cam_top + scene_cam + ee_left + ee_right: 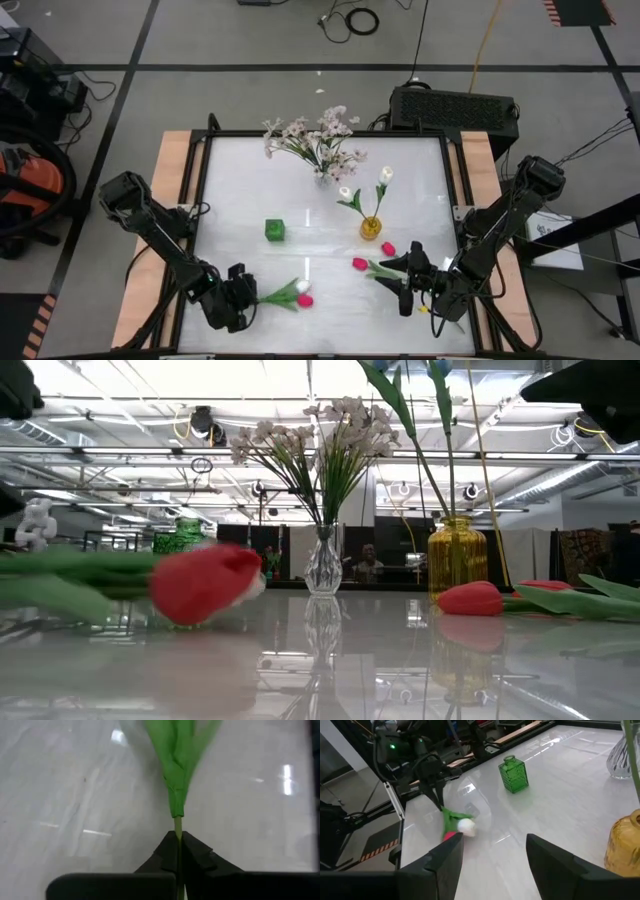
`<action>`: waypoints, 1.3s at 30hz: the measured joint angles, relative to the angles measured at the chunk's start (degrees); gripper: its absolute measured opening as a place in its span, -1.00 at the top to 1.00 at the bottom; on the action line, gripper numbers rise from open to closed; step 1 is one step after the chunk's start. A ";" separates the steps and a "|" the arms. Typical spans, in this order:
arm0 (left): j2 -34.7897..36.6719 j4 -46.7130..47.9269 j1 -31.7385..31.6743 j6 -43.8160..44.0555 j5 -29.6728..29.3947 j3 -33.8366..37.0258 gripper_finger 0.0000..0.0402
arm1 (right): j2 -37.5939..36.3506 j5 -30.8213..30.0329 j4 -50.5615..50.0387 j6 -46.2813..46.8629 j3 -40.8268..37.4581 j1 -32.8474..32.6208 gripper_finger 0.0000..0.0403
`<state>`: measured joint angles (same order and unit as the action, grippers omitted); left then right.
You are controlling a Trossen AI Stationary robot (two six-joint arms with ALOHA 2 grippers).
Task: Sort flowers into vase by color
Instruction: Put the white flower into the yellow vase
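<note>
Pinched at its bare stem tip by the left gripper's [178,851] fingers, low in the frame, the flower [178,765] should be lifted slowly, while the right gripper [492,857] is held released.

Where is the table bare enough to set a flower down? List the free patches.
Free: the far left, between the table edge, the clear vase and the green vase; also the near middle, between the two end effectors. Crowded: around the yellow vase and the pink tulips by the right end effector; the left end effector grips a stem.
</note>
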<state>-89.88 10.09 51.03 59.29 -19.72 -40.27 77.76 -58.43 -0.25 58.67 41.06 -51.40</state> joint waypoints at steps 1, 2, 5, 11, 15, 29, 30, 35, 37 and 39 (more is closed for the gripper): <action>0.73 -0.11 0.00 0.18 -0.04 0.00 0.95 | 0.00 -0.01 0.01 0.20 0.00 0.00 -0.03; 1.41 -0.13 0.00 0.16 -0.36 0.00 0.94 | 0.00 0.02 0.00 0.34 -0.02 -0.01 -0.03; 2.95 -0.08 0.02 -1.43 -2.23 -0.01 0.93 | 0.00 0.04 0.02 0.42 0.00 -0.04 -0.03; 3.47 -0.03 0.00 -4.14 -4.31 -0.04 0.92 | 0.01 0.01 0.00 0.59 -0.01 0.00 -0.03; 3.32 -0.09 0.02 -2.97 -6.99 -0.04 0.83 | 1.12 0.02 -0.02 1.01 0.00 0.00 -0.03; 2.88 6.91 0.09 0.40 -10.69 -0.05 0.60 | 4.70 0.15 -0.07 0.46 0.00 1.39 -0.03; 2.88 8.18 0.09 1.11 -10.81 -0.04 0.60 | 4.70 0.28 -0.02 0.47 0.00 1.51 -0.03; 2.88 4.82 1.35 0.58 -7.24 -0.04 0.55 | 4.70 0.29 0.02 0.61 0.00 1.57 -0.03; 2.88 3.39 2.44 0.54 -7.40 -0.07 0.49 | 4.70 0.32 -0.01 0.61 -0.02 1.57 -0.03; 2.88 4.73 3.34 2.21 -8.28 -0.07 0.40 | 4.70 0.28 0.02 0.61 0.00 1.60 -0.03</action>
<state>-87.00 14.82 54.37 61.50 -28.00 -40.34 82.46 -58.15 -0.23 59.29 41.06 -49.80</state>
